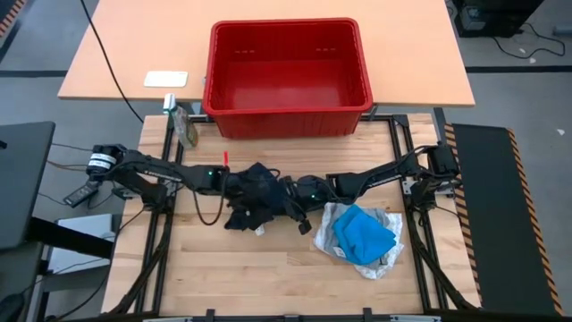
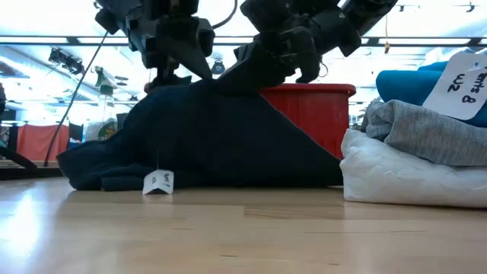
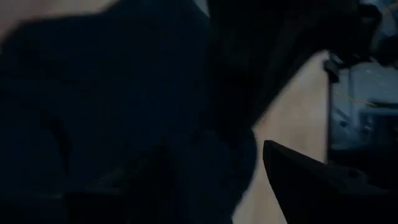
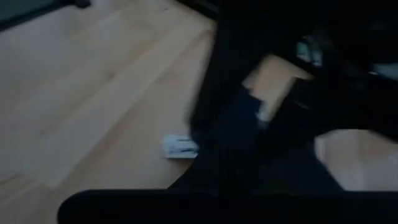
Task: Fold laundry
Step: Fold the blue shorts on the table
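Closest to the front edge of the table is the finished stack on the right: blue garment on top, grey one under it, white lacy one at the bottom, with a paper tag showing on the blue in the low view. Just left of that stack, mid-table, sits the navy garment, bunched up and pulled into a tent shape, its little white label dangling at the near hem. Both grippers meet right over it: the right gripper is clamped shut on the navy cloth at its right side and lifting the peak, while the left gripper is at the cloth's left top edge, its fingers more than half open and still opening, and I can't really tell whether it has any fabric. Farther back, on the other table, the red basket sits with nothing in it. A spray bottle stands left of the basket, and a white pad lies beyond that.
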`<control>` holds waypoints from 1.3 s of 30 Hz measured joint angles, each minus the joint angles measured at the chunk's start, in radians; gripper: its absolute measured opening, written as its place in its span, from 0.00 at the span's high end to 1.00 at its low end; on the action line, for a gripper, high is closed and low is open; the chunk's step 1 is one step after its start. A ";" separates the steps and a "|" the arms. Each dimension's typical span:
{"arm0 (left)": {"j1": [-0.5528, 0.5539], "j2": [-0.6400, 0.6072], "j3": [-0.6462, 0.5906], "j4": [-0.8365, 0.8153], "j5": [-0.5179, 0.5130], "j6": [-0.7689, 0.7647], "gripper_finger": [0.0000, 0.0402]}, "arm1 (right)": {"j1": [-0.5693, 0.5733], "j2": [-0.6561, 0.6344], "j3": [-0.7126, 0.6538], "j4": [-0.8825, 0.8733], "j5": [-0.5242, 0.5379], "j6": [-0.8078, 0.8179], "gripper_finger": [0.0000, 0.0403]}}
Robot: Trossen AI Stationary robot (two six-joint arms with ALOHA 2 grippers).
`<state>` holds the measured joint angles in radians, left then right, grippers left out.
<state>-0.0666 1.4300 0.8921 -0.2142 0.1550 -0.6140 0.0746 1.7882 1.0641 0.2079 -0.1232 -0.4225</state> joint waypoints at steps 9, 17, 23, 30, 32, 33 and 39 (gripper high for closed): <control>0.012 -0.001 0.000 -0.015 0.105 0.083 0.66 | 0.031 0.000 0.000 0.016 0.136 0.000 0.97; -0.127 -0.006 0.004 -0.054 0.057 0.101 0.97 | 0.072 0.001 0.000 0.009 0.178 0.216 0.90; -0.342 -0.008 0.011 -0.078 -0.086 0.029 0.99 | 0.073 0.001 0.000 -0.089 0.261 0.621 0.77; -0.625 0.000 0.018 -0.078 -0.420 -0.019 0.98 | 0.072 0.009 0.000 -0.246 0.149 0.900 0.73; -0.667 0.027 0.018 -0.077 -0.453 -0.075 0.94 | 0.075 0.012 0.000 -0.249 0.090 0.898 0.74; -0.683 0.042 0.017 -0.081 -0.461 -0.119 0.92 | 0.079 0.017 0.000 -0.231 0.068 0.897 0.75; -0.750 0.111 0.016 0.052 -0.467 -0.287 0.72 | 0.104 0.037 0.002 -0.129 0.011 0.923 0.78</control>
<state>-0.8164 1.5414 0.9077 -0.1619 -0.3122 -0.9008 0.1782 1.8251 1.0657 0.0791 -0.1122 0.5005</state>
